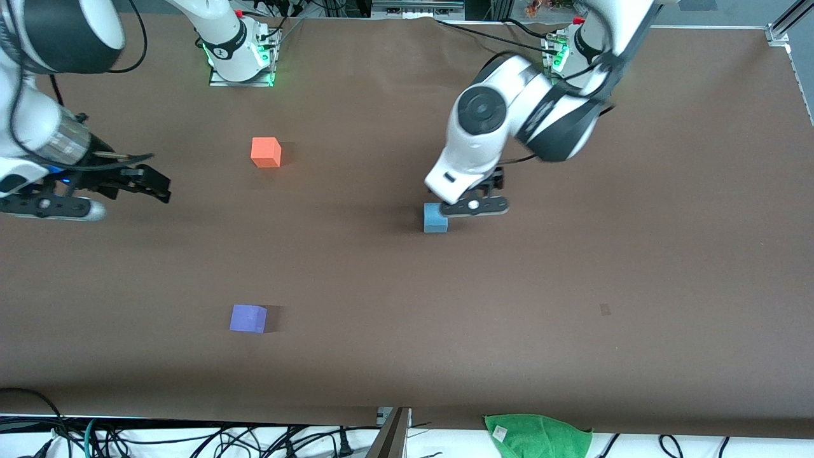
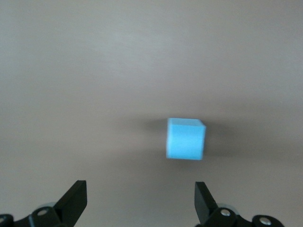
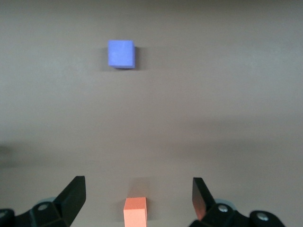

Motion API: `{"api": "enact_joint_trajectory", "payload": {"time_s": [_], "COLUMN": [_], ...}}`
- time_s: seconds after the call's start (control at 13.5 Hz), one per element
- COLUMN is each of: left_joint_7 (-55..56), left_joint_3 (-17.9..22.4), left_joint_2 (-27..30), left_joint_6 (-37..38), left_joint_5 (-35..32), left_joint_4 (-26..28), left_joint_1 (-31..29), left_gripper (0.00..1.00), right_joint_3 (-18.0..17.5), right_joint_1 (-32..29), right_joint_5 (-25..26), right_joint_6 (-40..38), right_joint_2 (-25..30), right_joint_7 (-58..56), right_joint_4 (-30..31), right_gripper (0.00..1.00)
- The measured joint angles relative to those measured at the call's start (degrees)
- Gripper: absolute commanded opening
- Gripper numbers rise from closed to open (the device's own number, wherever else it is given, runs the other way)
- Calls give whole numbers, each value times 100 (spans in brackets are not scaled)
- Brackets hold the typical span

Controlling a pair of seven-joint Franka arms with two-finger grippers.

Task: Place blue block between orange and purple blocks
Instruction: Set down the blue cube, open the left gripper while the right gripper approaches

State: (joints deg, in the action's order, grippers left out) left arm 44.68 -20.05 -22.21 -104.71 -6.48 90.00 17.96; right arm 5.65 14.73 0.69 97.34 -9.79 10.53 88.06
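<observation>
From the high front camera I see the blue block point(image 1: 435, 218) resting on the brown table point(image 1: 572, 286) near its middle, toward the left arm's end. The left gripper point(image 1: 475, 205) hangs just over the block's edge nearest the robots' bases, and its fingers show below the arm's white wrist, but this view alone does not give me their spread. The orange block point(image 1: 266, 152) sits closer to the edge where the bases stand, the purple block point(image 1: 248, 319) closer to the front-camera edge, and the strip of table between them holds nothing. The right gripper point(image 1: 147, 183) moves above the right arm's end of the table, its arm cut off by the frame edge.

In the left wrist view I see both dark fingertips point(image 2: 75, 198) spread wide, only their tips in frame, and the blue block point(image 2: 185, 139) lies free on the table between and ahead of them, slightly blurred.

In the right wrist view the fingertips point(image 3: 73, 195) also stand wide with nothing gripped. The orange block point(image 3: 135, 213) is cut off at the frame edge between them, and the purple block point(image 3: 121, 53) lies well apart.
</observation>
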Motion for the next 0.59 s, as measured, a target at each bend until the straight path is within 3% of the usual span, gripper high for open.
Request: {"api": "enact_joint_trajectory", "payload": {"time_s": [0.22, 0.59], "left_joint_7": [-957, -2616], "left_joint_3": [40, 84], "left_joint_2": [555, 1070], "left_joint_6": [453, 917], "left_joint_5": [14, 73], "left_joint_4": [3, -94], "left_joint_1": [-744, -2033], "left_gripper": [100, 100], "right_joint_3": [-59, -293], "right_joint_1": [405, 1140], "right_joint_5": [-82, -481], "right_joint_6": [210, 1256], "right_joint_2": [-330, -1071], "right_joint_7": [133, 1468], "right_joint_4": [-2, -36], "right_gripper": [99, 99]}}
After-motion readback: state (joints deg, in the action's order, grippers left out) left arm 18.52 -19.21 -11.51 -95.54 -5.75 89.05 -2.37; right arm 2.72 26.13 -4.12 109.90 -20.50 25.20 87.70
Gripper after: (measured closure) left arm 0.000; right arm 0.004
